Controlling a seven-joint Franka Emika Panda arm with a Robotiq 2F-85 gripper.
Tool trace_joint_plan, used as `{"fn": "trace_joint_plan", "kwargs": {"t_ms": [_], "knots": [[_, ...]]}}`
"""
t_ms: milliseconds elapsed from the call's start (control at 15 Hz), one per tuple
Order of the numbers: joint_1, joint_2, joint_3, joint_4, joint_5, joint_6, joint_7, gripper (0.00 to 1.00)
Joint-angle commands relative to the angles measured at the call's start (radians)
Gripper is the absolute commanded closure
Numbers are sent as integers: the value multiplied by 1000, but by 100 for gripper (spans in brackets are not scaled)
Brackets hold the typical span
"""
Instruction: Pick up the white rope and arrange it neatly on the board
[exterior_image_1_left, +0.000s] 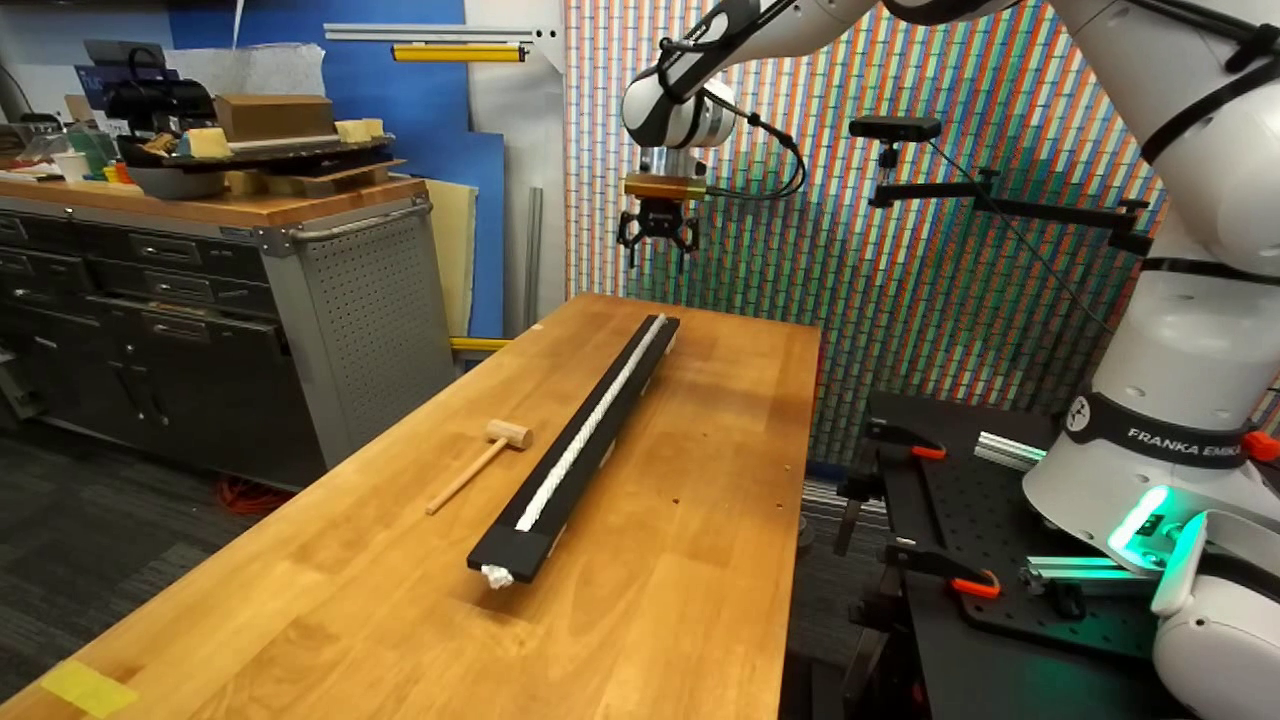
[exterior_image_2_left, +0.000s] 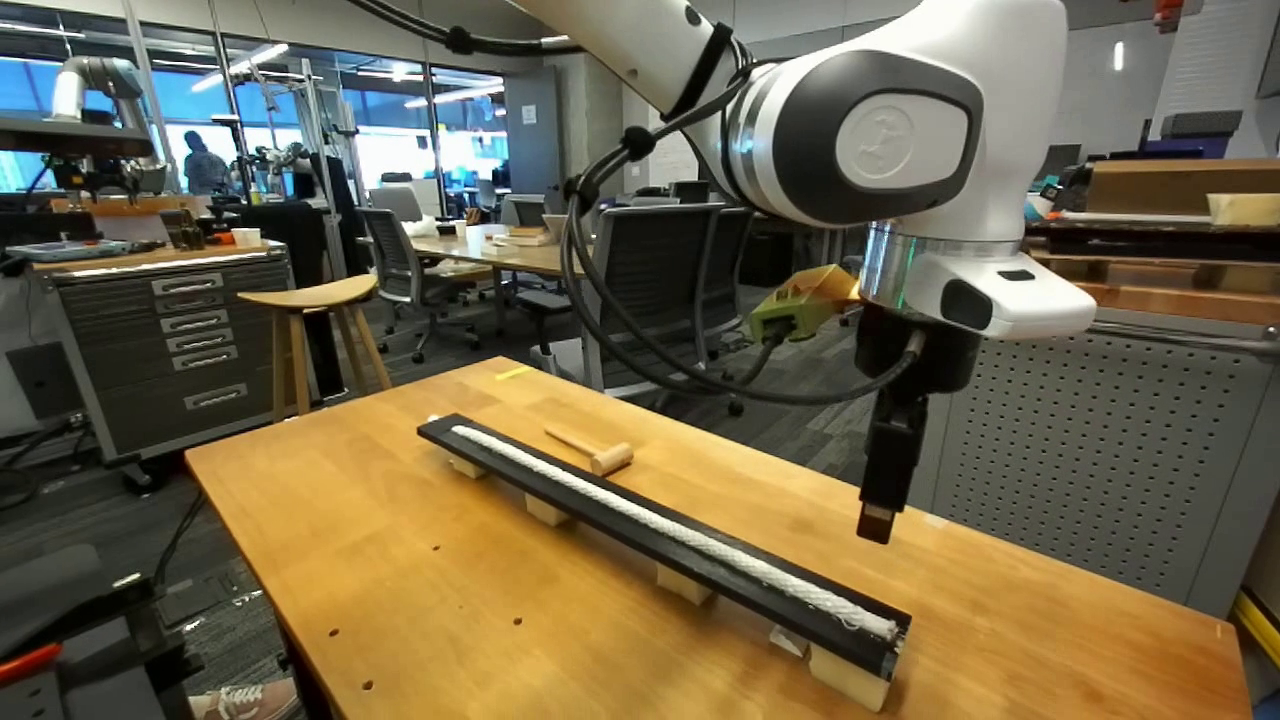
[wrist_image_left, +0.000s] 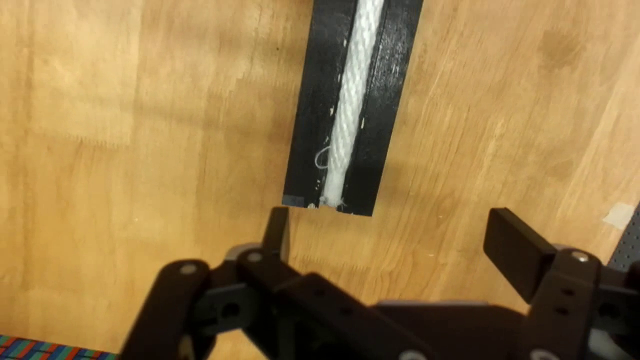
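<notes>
Because the white twisted rope (exterior_image_1_left: 592, 422) already lies straight along the grooved black board (exterior_image_1_left: 575, 478), the arranging looks either finished or short of a small correction; which of these cannot be told. To the right, above and near the board's far end, hangs the Robotiq gripper (exterior_image_1_left: 657, 262), its jaws spread wide with nothing between them. If the rope's slightly frayed end needs grasping, the next move calls for shifting over the board, jaws astride the rope, then coming down; otherwise, simply drawing clear.

Around these, from the left in an exterior view: yellow tape (exterior_image_1_left: 89, 687) on the wooden tabletop (exterior_image_1_left: 660, 600), a drawer cabinet (exterior_image_1_left: 360, 300) well apart, and a wooden mallet (exterior_image_1_left: 478, 466) just beside the board, probably out of the way. Pale blocks (exterior_image_2_left: 685, 583) prop the board, so a sideways push might shift it. Rightmost, a bracket-mounted camera (exterior_image_1_left: 893, 128) could limit a swing that way.
</notes>
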Motion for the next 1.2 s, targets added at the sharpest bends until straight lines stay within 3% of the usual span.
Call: {"fn": "trace_joint_plan", "kwargs": {"t_ms": [0, 600, 1133], "knots": [[22, -13, 3, 52, -60, -129, -84, 0], [87, -5, 13, 165, -143, -346, -211, 0], [98, 0, 20, 162, -150, -351, -245, 0]]}}
